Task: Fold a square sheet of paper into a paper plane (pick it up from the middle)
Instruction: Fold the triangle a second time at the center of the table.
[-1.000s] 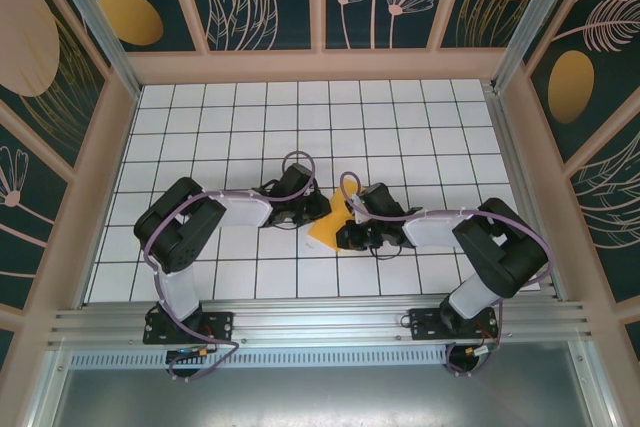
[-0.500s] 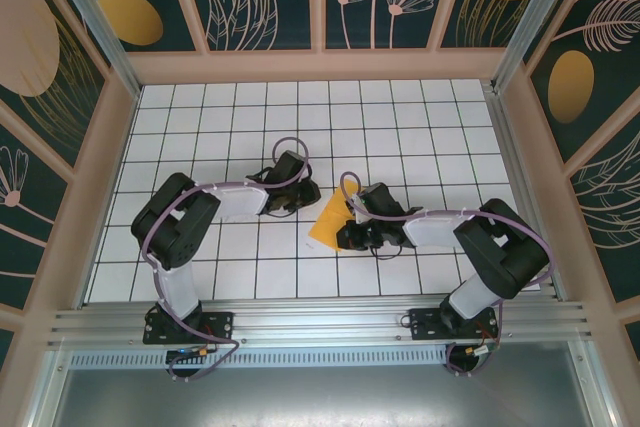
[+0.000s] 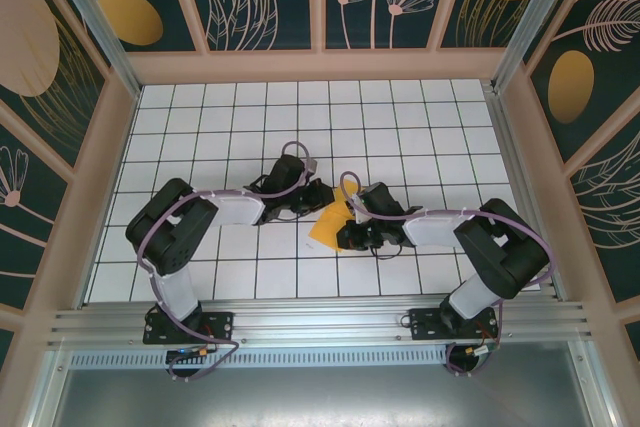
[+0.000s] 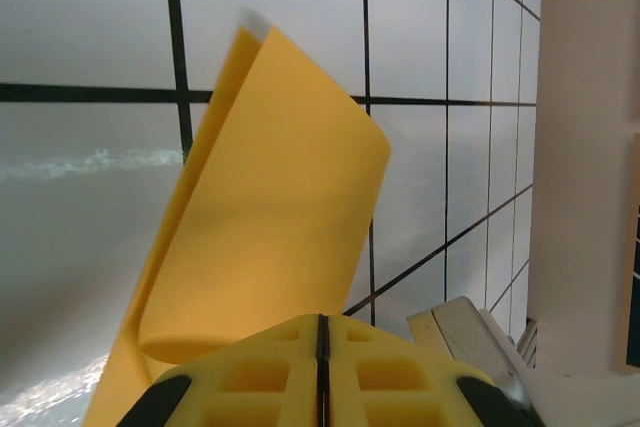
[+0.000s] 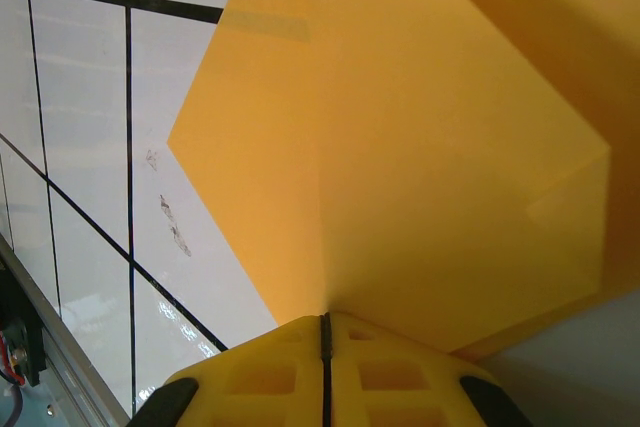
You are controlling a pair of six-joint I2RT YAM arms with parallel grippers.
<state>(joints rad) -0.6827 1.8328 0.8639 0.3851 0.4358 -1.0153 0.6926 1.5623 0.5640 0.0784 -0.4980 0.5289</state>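
Since the right gripper (image 5: 322, 325) is clamped on the square sheet of paper (image 3: 328, 228) at its 4 o'clock edge and the left gripper (image 4: 320, 332), fingers together, seems to pinch its 11 o'clock corner, the sheet bows upward just toward 6 o'clock of the table's (image 3: 200, 127) middle. A clean fold likely needs the left flap carried slowly toward 4 o'clock, edges matched before creasing.
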